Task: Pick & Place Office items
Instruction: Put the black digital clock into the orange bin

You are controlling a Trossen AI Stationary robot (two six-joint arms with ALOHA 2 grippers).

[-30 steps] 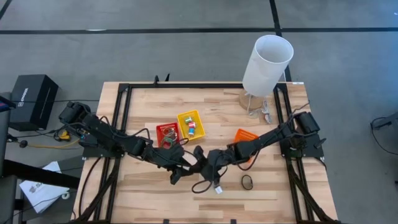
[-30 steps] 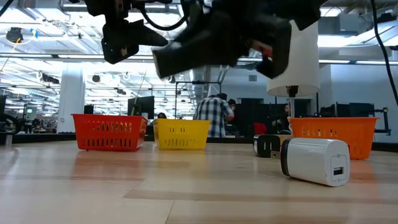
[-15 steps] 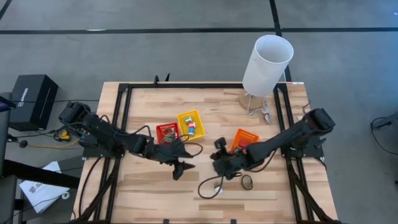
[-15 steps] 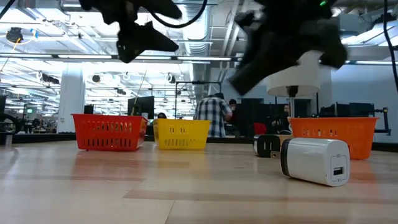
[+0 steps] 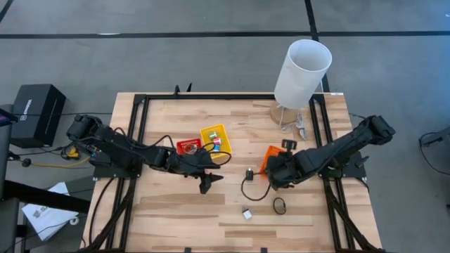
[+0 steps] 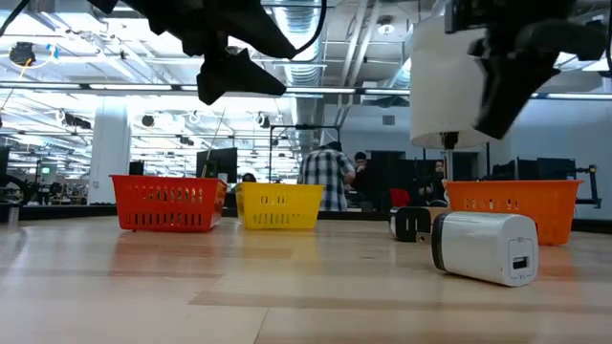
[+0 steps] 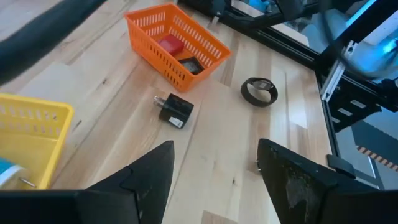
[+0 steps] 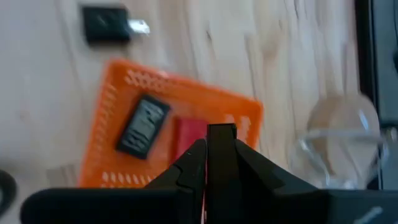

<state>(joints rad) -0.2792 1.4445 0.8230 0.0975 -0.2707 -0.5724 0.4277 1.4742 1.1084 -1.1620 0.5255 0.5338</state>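
Observation:
My right gripper (image 5: 271, 177) hangs above the near end of the orange tray (image 5: 276, 154), shut on a small dark item (image 8: 221, 133). The tray holds a black block (image 8: 143, 130) and a red block (image 8: 186, 138). My left gripper (image 5: 209, 184) is open and empty, raised over the table's middle, near the red tray (image 5: 188, 149) and yellow tray (image 5: 215, 138). A black plug (image 5: 249, 173), a white block (image 5: 247, 213) and a black ring (image 5: 280, 206) lie flat on the wood. My right gripper pinches the small dark item between its two fingertips (image 8: 198, 155), pointing down from above. Only the item's end (image 8: 221, 129) pokes out past the tips, lifted clear over the orange tray. What kind of item it is cannot be told.
A tall white cylinder (image 5: 302, 65) on a wooden foot (image 8: 336, 146) stands at the far right, just beyond the orange tray. A black frame (image 5: 140, 126) runs along the table's sides. Loose black cables (image 5: 254, 191) hang from the arms. Bare wood lies toward the near edge. A person (image 6: 330, 179) stands in the room behind.
My right gripper has swung from the table's middle toward the right edge, ending above the orange tray, with its cable loop trailing along. My left gripper has drawn back slightly toward the far edge. The plug, white block and ring have stayed in place.

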